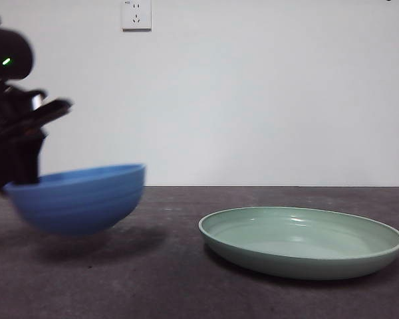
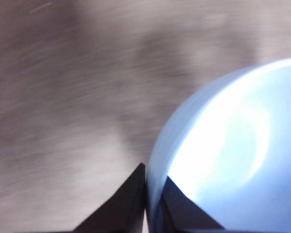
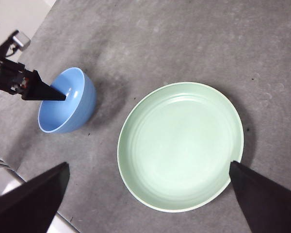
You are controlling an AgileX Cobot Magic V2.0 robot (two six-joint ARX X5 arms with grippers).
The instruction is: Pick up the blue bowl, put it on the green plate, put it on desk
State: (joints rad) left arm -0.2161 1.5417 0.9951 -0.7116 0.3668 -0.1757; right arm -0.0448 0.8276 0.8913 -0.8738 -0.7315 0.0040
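Observation:
The blue bowl [image 1: 76, 199] hangs slightly tilted just above the desk [image 1: 173, 286] at the left, casting a shadow below it. My left gripper [image 1: 20, 174] is shut on the bowl's rim at its left side, one jaw inside and one outside. In the left wrist view, the left gripper [image 2: 153, 172] pinches the blue bowl's [image 2: 233, 155] edge. The green plate [image 1: 299, 262] rests on the desk to the right, apart from the bowl. High above, my right gripper [image 3: 149, 164] is open over the green plate [image 3: 179, 145]; the blue bowl [image 3: 70, 102] and left gripper [image 3: 56, 94] also show there.
A white wall with a power socket [image 1: 136, 14] stands behind the desk. Bare desk surface lies between the bowl and the plate and in front of both.

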